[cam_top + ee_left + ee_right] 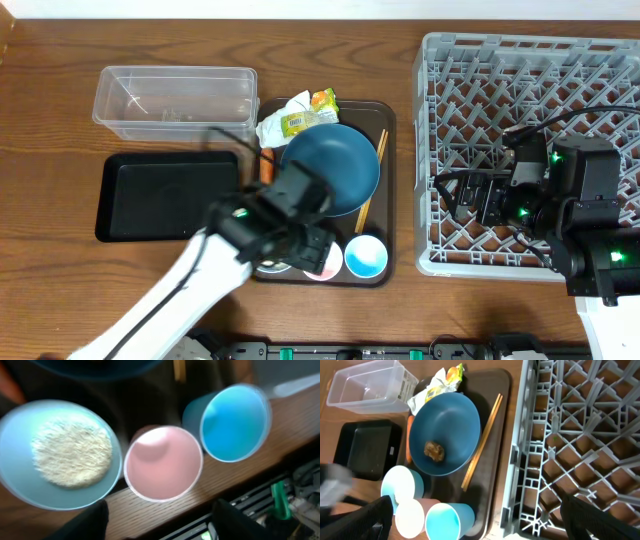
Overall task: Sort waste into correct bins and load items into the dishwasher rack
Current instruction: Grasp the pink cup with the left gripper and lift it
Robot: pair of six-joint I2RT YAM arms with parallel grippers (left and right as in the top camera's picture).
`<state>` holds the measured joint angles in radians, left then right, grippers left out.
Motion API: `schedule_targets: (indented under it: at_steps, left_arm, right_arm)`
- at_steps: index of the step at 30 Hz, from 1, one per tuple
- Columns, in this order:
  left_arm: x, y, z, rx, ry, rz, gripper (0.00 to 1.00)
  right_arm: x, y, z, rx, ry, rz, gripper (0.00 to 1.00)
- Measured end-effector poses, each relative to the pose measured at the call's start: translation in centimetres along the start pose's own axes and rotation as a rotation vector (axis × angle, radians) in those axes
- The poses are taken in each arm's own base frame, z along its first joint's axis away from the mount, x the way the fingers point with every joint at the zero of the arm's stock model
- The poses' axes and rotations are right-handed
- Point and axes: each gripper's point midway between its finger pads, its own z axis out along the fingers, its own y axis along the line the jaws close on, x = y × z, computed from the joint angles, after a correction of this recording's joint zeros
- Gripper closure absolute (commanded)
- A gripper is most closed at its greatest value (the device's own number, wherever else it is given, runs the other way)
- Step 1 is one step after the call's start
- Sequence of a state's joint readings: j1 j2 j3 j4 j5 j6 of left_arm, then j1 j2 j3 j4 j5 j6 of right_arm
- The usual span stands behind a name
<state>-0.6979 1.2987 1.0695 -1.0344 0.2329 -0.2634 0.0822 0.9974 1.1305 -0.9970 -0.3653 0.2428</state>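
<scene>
**Over the pink cup (162, 464), left claw (160, 522) spread; over the dishwasher rack (520, 55), right claw (480, 510) released**

On the wooden surface (50, 120), from left to right: clear plastic tub (175, 100) with black tray (165, 195) just in front of it, then brown serving tray (391, 150), then the grey dishwasher rack, by far the biggest thing.

On the brown serving tray:
- In the middle, dark blue bowl (335, 165), upright, with one brown food scrap (434, 450) inside.
- At the far edge, green-yellow snack wrapper (300, 118), against the bowl's rim.
- Along the bowl's left side, small orange carrot (266, 168).
- Close along its right side, wooden chopsticks (370, 190), slanted.
- Along the near edge, in a row: small light blue bowl (60, 455) heaped with white rice (72, 455), then the pink cup, then light blue cup (232, 422). All three upright, mouths up, each just beside the next.

Directly above that row, the left claw, its dark fingers (85, 522) apart on either side of the pink cup's near rim, nothing clamped between them. Contact with the cup impossible to tell through the blur.

Low over the near left part of the dishwasher rack, the right claw, spread wide and holding nothing, well apart from everything on the brown serving tray.
</scene>
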Motion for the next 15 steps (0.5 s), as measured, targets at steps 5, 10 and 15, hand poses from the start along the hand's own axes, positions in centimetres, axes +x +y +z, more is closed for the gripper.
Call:
schedule_targets:
  at_steps: [5, 10, 15]
  left_arm:
    - [0.4, 1.0, 3.5, -0.068, 0.122, -0.014, 0.48]
    - [0.7, 1.8, 5.7, -0.109, 0.197, -0.033, 0.59]
    - [0.2, 2.1, 7.1, -0.124, 0.203, -0.037, 0.74]
  right_arm:
    - [0.4, -0.1, 0.0, 0.004, 0.016, 0.009, 0.01]
    - [0.5, -0.1, 0.0, 0.006, 0.022, 0.012, 0.01]
    - [0.5, -0.1, 0.0, 0.006, 0.022, 0.012, 0.01]
